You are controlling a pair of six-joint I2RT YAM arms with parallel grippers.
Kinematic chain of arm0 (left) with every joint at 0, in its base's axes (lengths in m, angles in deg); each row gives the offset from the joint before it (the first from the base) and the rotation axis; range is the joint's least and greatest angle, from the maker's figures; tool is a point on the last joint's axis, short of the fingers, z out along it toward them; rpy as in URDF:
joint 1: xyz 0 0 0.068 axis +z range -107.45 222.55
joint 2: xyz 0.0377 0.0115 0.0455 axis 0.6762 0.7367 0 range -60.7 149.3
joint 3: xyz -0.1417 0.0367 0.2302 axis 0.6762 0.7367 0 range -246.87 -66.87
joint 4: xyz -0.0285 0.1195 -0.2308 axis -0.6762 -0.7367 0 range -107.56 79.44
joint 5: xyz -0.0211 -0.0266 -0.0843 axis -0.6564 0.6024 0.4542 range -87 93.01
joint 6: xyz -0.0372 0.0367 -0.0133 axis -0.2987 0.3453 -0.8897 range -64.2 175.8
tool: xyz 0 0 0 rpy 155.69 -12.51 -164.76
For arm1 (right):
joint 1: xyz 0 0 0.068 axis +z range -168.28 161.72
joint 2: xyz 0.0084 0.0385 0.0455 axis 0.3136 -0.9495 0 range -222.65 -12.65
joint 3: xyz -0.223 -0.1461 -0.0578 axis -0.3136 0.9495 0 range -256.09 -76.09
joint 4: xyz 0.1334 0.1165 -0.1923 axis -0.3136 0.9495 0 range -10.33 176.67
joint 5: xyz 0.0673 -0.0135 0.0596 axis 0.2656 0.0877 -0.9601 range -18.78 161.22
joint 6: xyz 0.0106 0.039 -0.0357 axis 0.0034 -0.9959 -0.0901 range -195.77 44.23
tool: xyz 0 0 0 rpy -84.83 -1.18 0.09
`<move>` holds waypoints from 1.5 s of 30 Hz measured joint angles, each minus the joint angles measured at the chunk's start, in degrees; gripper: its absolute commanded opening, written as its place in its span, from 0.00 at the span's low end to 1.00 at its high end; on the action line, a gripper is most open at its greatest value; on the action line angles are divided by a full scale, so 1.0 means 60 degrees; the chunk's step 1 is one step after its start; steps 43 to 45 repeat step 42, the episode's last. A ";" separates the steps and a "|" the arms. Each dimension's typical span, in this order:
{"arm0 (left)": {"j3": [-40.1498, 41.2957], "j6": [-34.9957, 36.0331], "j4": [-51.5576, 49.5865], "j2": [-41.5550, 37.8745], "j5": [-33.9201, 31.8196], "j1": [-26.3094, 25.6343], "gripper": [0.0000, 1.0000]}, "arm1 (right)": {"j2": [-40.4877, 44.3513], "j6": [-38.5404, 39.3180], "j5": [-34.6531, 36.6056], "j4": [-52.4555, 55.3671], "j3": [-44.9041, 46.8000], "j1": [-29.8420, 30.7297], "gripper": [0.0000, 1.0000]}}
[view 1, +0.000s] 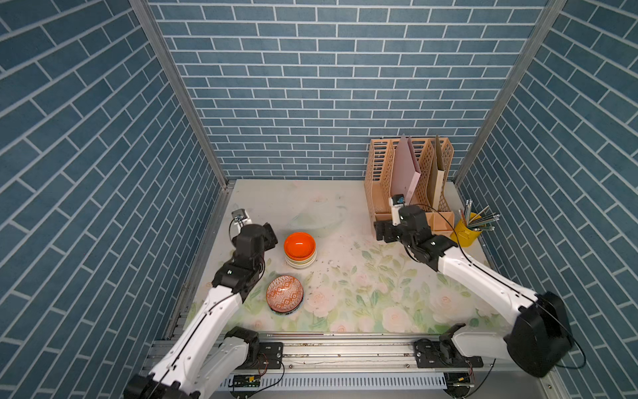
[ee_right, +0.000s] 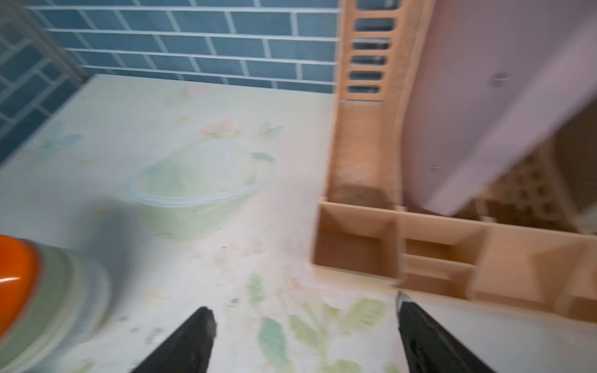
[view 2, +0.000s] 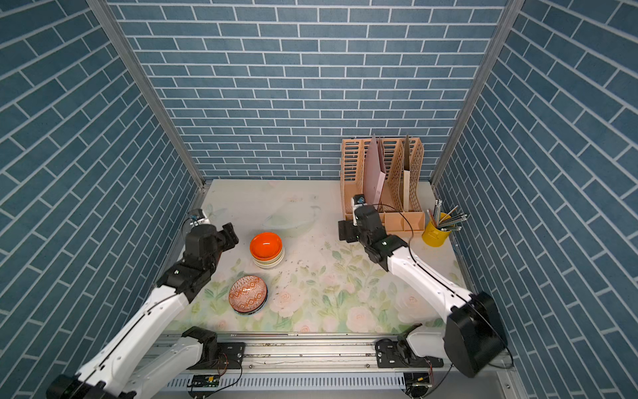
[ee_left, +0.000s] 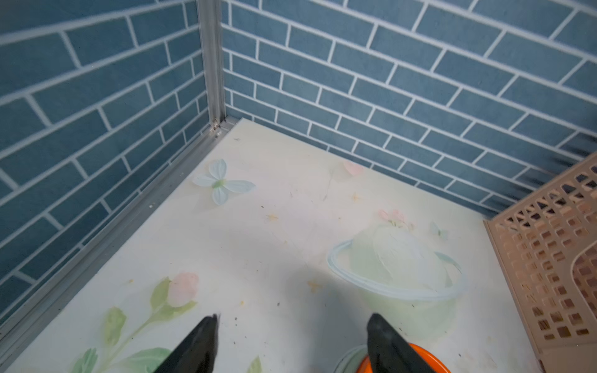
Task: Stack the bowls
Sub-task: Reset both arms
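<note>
While the left gripper (ee_left: 292, 318) gapes empty, the right gripper (ee_right: 303, 303) seemingly does too.

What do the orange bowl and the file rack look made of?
Orange bowl: probably glazed ceramic, possibly glossy melamine; a bright highlight sits in its well. File rack: likely moulded plastic, matte tan, with slotted and lattice walls and no shine.
</note>
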 measured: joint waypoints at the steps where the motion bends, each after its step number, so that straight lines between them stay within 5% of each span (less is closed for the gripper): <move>1: 0.0882 0.0182 0.0911 -0.0444 -0.0189 0.0007 0.91 | 0.0517 0.0146 0.0455 -0.0699 0.0801 -0.0149 1.00; 5: 0.3508 0.1304 0.4302 -0.0488 -0.0732 0.0033 0.99 | 0.1443 0.1104 0.1778 -0.3639 0.3588 -0.0991 1.00; 8: 0.4666 0.2240 0.7009 0.1213 -0.0849 0.0076 1.00 | 0.1151 0.1723 0.2248 -0.5417 0.5005 -0.1712 1.00; 16: 0.4681 0.3891 1.2764 0.6448 -0.0255 0.0951 1.00 | -0.1956 0.2466 0.2138 -1.0575 0.6156 -0.3355 0.99; 20: 0.4113 0.3850 1.3034 0.6736 0.0714 0.1891 1.00 | -0.2922 0.2521 0.1071 -1.1945 0.6069 -0.4051 0.99; 25: 0.3486 0.3854 1.3041 0.6739 0.1559 0.1982 1.00 | -0.3195 0.2514 0.0273 -1.2407 0.5989 -0.4462 1.00; 45: 0.3493 0.3854 1.2965 0.6747 0.1909 0.1989 1.00 | -0.3195 0.2517 -0.0452 -1.2641 0.5839 -0.4568 1.00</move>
